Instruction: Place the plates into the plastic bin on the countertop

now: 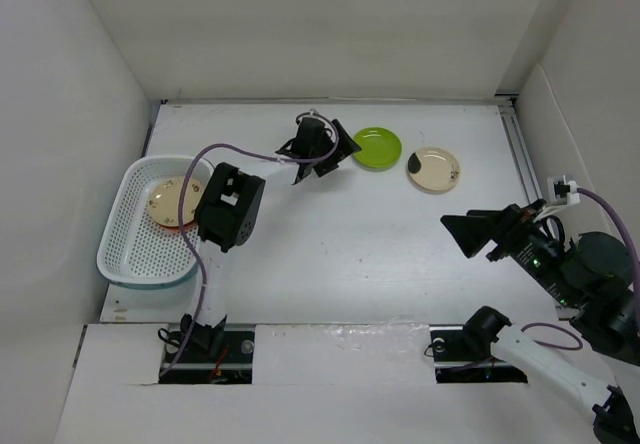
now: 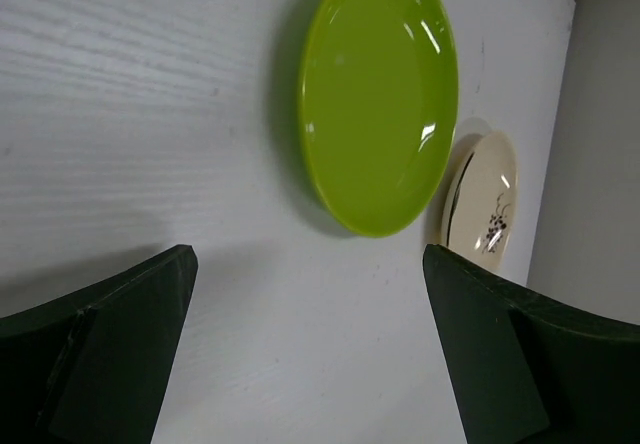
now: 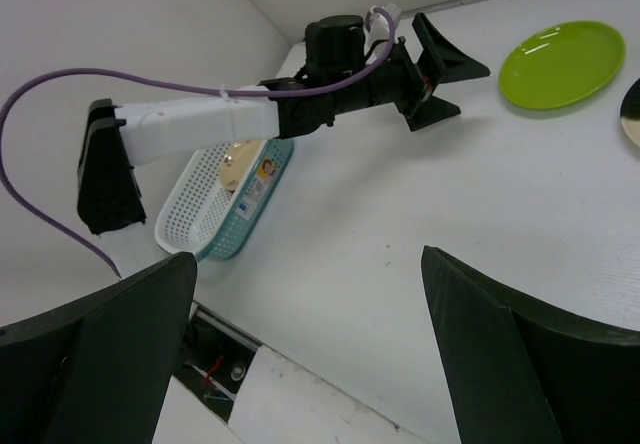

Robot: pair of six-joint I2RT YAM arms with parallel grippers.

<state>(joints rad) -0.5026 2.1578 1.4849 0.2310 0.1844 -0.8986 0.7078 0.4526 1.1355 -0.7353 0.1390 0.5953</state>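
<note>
- Left jaws, apart and empty, face the glossy lime-green round plate, 1 o'clock on the worktop; right jaws, also apart and empty, face the left arm.
- Risk: the shallow rim probably slips the pinch, skidding it into the beige dark-marked round plate.

No readable text.
A coloured sticker on the side of the bin is too small to read; the beige plate bears a dark painted sprig, not lettering.

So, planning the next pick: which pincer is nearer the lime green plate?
Left. Left pincer sits just left of the lime green plate; right pincer hangs farther off, near-right.
</note>
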